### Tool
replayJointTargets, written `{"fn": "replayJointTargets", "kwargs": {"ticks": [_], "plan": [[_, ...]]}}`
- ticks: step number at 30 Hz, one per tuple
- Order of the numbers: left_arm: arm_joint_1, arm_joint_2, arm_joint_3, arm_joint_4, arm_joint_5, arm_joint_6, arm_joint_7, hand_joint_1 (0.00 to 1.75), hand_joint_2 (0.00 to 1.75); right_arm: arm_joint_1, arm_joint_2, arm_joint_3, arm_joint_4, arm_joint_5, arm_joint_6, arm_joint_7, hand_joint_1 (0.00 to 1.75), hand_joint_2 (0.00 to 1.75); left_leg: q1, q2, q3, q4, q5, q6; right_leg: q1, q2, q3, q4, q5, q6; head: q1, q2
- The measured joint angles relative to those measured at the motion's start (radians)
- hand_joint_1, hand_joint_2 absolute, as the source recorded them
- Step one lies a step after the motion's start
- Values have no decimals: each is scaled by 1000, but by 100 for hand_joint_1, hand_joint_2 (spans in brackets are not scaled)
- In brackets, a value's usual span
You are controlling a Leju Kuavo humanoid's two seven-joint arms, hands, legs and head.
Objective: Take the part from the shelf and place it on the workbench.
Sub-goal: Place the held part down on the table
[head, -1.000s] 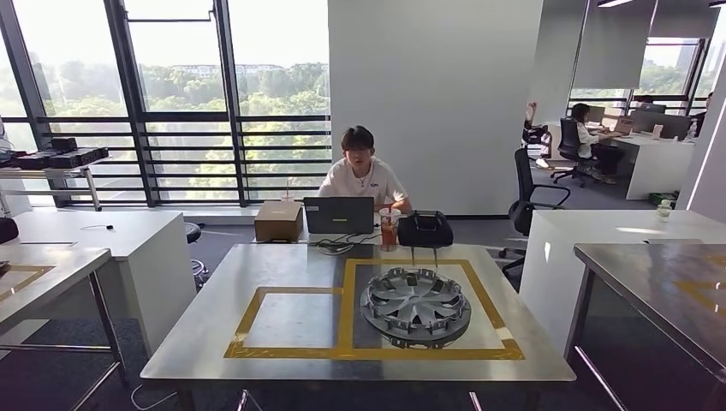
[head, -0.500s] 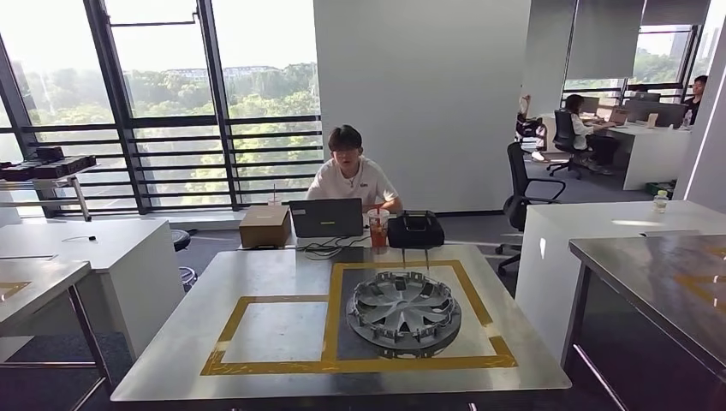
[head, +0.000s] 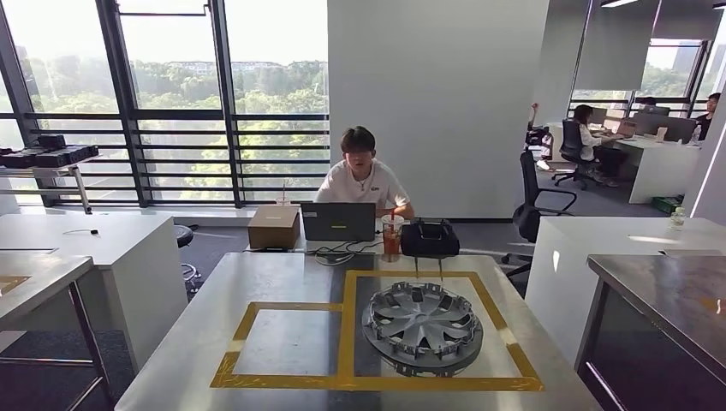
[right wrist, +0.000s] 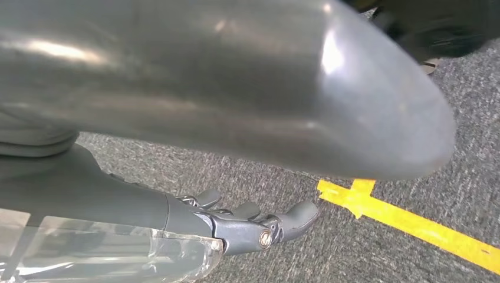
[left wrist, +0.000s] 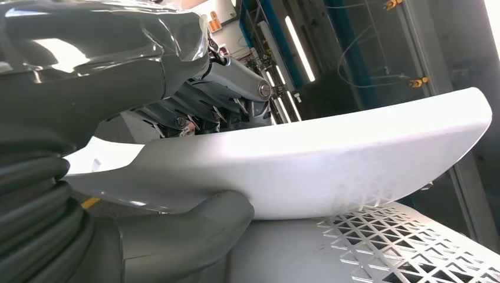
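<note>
Meanwhile the whole head view has slid compared with half a second ago: the workbench [head: 282, 282] and everything on it sit further right and lower in the picture, which is the camera moving, not the things. The wheel cover [head: 422, 326] lies flat where it lay before, inside the larger yellow-taped rectangle [head: 496, 317] on the bench's right half, ribbed underside up, its near rim close to the front strip of tape. The smaller taped rectangle [head: 244, 330] to its left holds nothing.

At the far edge of the bench stand a cardboard box [head: 275, 227], an open laptop [head: 338, 222], a plastic cup with a reddish drink [head: 391, 236] and a black bag [head: 430, 239], the cup between laptop and bag. A person in a white shirt [head: 362, 181] sits behind the laptop. No lid or opening of the box or bag shows what is inside.

The left hand [left wrist: 206, 88] grips a white moulded part [left wrist: 306, 159], thumb under it and dark fingers [left wrist: 236, 76] over its upper face, above a perforated grey panel [left wrist: 407, 247]. The right hand [right wrist: 253, 227] hangs over grey carpet [right wrist: 413, 177] crossed by yellow floor tape [right wrist: 407, 218], fingers loosely extended and holding nothing.
</note>
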State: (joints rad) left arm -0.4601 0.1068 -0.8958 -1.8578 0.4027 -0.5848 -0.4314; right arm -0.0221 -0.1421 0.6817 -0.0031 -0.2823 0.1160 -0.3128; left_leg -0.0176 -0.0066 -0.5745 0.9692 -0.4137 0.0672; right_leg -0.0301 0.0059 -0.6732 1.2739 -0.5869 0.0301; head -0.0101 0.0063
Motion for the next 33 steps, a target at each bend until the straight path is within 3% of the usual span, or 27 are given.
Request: {"fn": "replayJointTargets", "kwargs": {"ticks": [1, 2, 4, 6, 8, 10, 12, 14, 15, 16, 17, 19, 20, 21, 23, 24, 26, 27, 30, 31, 32, 33], "plan": [[3, 0, 0, 0, 0, 0, 0, 131, 175, 2, 0, 1, 0, -2, 0, 0, 0, 0, -2, -3, 6, 0, -6, 1, 2, 0, -15, -1, 8, 3, 1, 0], [5, 0, 0, 0, 0, 0, 0, 131, 175, 3, -1, 3, 0, -3, 0, 0, 0, 0, -3, -5, 14, 1, -12, 0, 3, 0, -11, -41, 36, 7, 2, 0], [6, 0, 0, 0, 0, -1, 0, 131, 175, 4, -2, 6, 0, -5, 0, 0, 0, 0, -5, -8, 31, 4, -27, -4, 8, -2, 34, -187, 118, 12, 4, 0], [7, 0, 2, 0, 0, -2, 0, 131, 175, 4, -5, 10, 0, -5, -1, -1, 0, 0, -9, -8, 40, 9, -42, -13, 14, -6, 67, -279, 154, -4, 4, 0], [8, 1, 6, -2, -1, -4, 1, 131, 175, 4, -6, 14, 1, -6, -1, -3, 0, 0, -11, -9, 44, 21, -52, -23, 16, -6, 78, -293, 154, -25, 3, 0], [8, 1, 9, -6, -1, -6, 1, 131, 175, 7, -5, 17, 1, -6, 0, -6, 0, 0, -9, -7, 41, 45, -68, -34, 10, -4, 95, -296, 159, -35, 1, 0], [8, 2, 11, -9, -2, -6, 2, 131, 175, 6, -4, 19, 1, -7, 1, -9, 0, 0, -1, -5, 1, 124, -109, -49, 6, -3, 111, -296, 155, -41, 0, 0], [11, 4, 12, -9, -2, -6, 2, 131, 175, 6, -4, 21, 1, -9, 1, -10, 0, 0, 10, -3, -77, 248, -157, -64, 6, -2, 118, -296, 147, -43, -3, 0], [13, 5, 11, -9, -2, -6, 2, 131, 175, 7, -3, 22, 1, -10, 1, -11, 0, 0, 15, -2, -110, 289, -167, -68, 6, -1, 122, -296, 143, -42, -4, 0], [14, 6, 11, -9, -2, -6, 2, 131, 175, 7, -3, 23, 1, -10, 0, -11, 0, 0, 19, 0, -128, 298, -158, -70, 6, -1, 127, -296, 137, -40, -5, 0], [15, 6, 11, -9, -2, -6, 2, 131, 175, 8, -2, 24, 1, -12, 0, -11, 0, 0, 23, 2, -125, 268, -128, -70, 5, 0, 135, -296, 131, -38, -5, 0], [14, 7, 12, -9, -5, -6, 2, 131, 175, 8, -1, 26, 1, -14, -1, -11, 0, 0, 23, 4, -75, 135, -40, -61, 6, 2, 153, -297, 119, -33, -6, 0], [14, 7, 12, -9, -6, -6, 2, 131, 175, 7, 0, 26, 1, -15, -2, -11, 0, 0, 20, 5, -51, 78, -23, -55, 6, 3, 161, -298, 113, -29, -6, 0], [13, 7, 11, -9, -7, -5, 2, 131, 175, 7, 1, 28, 1, -17, -4, -11, 0, 0, 16, 4, -35, 44, -21, -49, 7, 4, 166, -300, 108, -23, -7, 0], [12, 7, 11, -8, -11, -3, 2, 131, 175, 5, 4, 31, 1, -19, -6, -10, 0, 0, 9, 2, -25, 26, -40, -32, 8, 4, 174, -296, 110, -6, -7, 0], [12, 7, 11, -8, -13, -2, 2, 131, 175, 5, 5, 34, 1, -20, -7, -10, 0, 0, 11, 1, -14, 19, -31, -23, 7, 3, 176, -290, 109, 3, -7, 0], [9, 6, 11, -9, -15, 1, 4, 131, 175, 3, 6, 39, 1, -21, -7, -11, 0, 0, 14, 3, 7, 9, -15, -9, 6, 2, 161, -247, 92, 8, -5, 0], [9, 6, 11, -9, -16, 2, 4, 131, 175, 2, 6, 41, 1, -21, -7, -11, 0, 0, 14, 5, 15, 7, -12, -5, 6, 1, 134, -200, 71, 5, -2, 0], [10, 6, 8, -7, -17, 7, 7, 131, 175, 2, 4, 47, 1, -21, -6, -13, 0, 0, 6, 3, 18, 8, -20, 1, 6, 1, 15, -22, 14, 3, 1, 0], [11, 6, 8, -7, -17, 9, 8, 131, 175, 3, 4, 49, 1, -21, -6, -15, 0, 0, 4, 1, 20, 9, -24, 1, 6, 1, -7, -4, 14, 5, 1, 0], [11, 6, 7, -6, -17, 11, 9, 131, 175, 4, 4, 52, 1, -20, -6, -20, 0, 0, 3, -1, 25, 9, -28, 0, 6, 1, -10, -25, 32, 11, 2, 0], [11, 6, 6, -6, -17, 12, 10, 131, 175, 5, 4, 55, 1, -19, -6, -27, 0, 0, 2, -2, 31, 10, -34, -2, 6, 0, 8, -86, 67, 19, 3, 0]]}}
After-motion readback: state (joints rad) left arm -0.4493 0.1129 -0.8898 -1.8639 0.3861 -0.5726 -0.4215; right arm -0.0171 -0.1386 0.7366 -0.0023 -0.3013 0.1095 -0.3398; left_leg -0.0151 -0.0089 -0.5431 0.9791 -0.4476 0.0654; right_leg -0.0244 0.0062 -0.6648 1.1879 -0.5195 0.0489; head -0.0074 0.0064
